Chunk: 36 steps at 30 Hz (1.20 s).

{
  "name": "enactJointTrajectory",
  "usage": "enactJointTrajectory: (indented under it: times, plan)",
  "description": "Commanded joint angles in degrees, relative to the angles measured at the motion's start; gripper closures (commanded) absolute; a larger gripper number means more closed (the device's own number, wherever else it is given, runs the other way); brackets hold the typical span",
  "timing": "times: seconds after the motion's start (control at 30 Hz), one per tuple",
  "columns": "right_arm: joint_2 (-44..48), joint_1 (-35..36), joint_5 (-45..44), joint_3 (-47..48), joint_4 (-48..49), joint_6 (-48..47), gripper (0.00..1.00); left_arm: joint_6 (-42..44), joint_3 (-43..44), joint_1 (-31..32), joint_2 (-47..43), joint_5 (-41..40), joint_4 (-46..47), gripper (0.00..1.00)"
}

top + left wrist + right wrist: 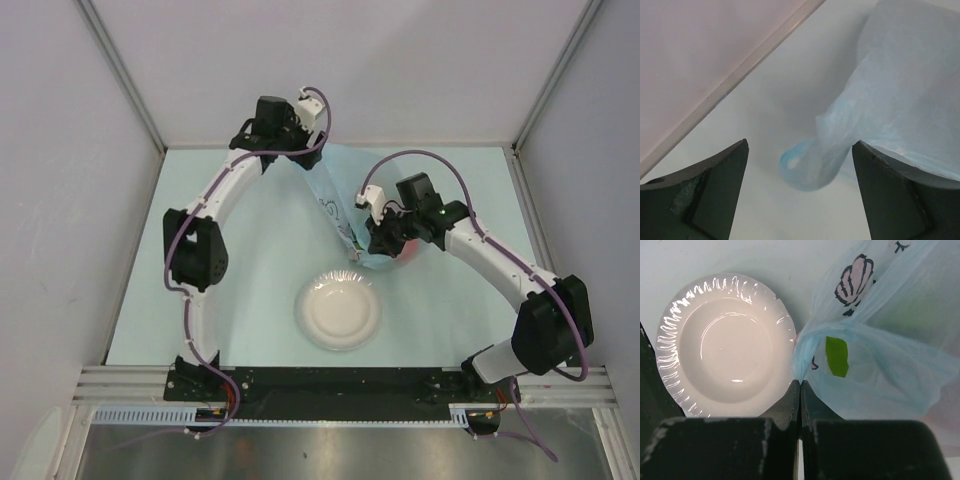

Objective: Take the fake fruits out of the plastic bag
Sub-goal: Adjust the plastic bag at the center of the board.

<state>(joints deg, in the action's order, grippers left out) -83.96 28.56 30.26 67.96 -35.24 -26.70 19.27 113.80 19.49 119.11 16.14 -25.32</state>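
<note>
Pinching the bag (880, 370) just beside the plate (725, 340), the right gripper (800, 382) is clamped on its film. The bag's long axis runs away from the plate to the left gripper (800, 145), which is spread wide, with a handle (805, 167) lying between its jaws, unheld.

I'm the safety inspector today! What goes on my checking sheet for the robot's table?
Surface: pale blue table, no spills seen.
Job's things: plastic bag reaches from one tool to the other; a green shape shows through it; no fruit out.
Clutter: white plate beside the bag, nothing on it.
Tools: left tool open, over the bag's loop handle; right tool shut, pinching the bag's edge.
Cables: purple cables run along both arms; no snag seen.
Surroundings: pale walls on three sides; metal rail at the near edge.
</note>
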Motion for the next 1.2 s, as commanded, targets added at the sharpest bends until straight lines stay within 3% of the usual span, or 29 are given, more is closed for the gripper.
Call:
enactJointTrajectory:
  times: [0.0, 0.2, 0.37, 0.6, 0.77, 0.87, 0.97, 1.07, 1.1, 1.13, 1.17]
  plan:
    - [2.66, -3.06, -0.9, -0.11, 3.68, 3.23, 1.0, 3.58, 10.9, -0.5, 3.84, -1.57, -7.44, 0.11]
    - [2.58, -7.37, -0.91, -0.02, 6.85, 6.57, 1.0, 2.44, 6.27, -0.77, 0.25, 8.19, -8.96, 0.16]
    - [1.44, -9.13, -0.73, 0.76, 6.51, 7.1, 1.0, -2.3, 0.04, -1.11, -3.86, 13.73, -5.36, 0.08]
    - [1.52, -9.66, 0.06, 0.86, 6.86, 8.59, 1.0, -2.04, -16.39, -2.87, -13.01, 12.95, 5.01, 0.03]
    - [1.17, -10.36, 0.06, 0.85, 6.94, 8.59, 1.0, -1.08, -15.9, -2.96, -10.49, 11.98, 6.96, 0.05]
    - [0.91, -10.89, -0.81, 0.85, 7.9, 8.94, 1.0, -0.98, -10.28, -2.96, -5.74, 10.93, 4.94, 0.16]
    - [1.17, -11.5, -2.22, 0.94, 10.01, 10.35, 1.0, -0.55, -7.02, -3.05, -3.19, 10.05, 5.11, 0.37]
    - [0.82, -11.86, -3.27, 1.64, 11.68, 11.93, 1.0, 0.24, -4.64, -3.05, -1.78, 11.19, 4.06, 0.67]
    - [0.73, -12.03, -3.89, 2.69, 12.21, 12.28, 1.0, 0.16, -3.59, -3.05, -1.86, 11.54, 3.62, 0.89]
    - [0.03, -12.29, -4.59, 3.31, 13.09, 13.59, 1.0, -0.1, -3.15, -3.05, -1.86, 11.63, 3.09, 0.99]
    - [-0.49, -12.38, -6.25, 4.1, 15.62, 14.39, 1.0, -0.37, -2.97, -3.22, -2.56, 11.37, 3.08, 1.0]
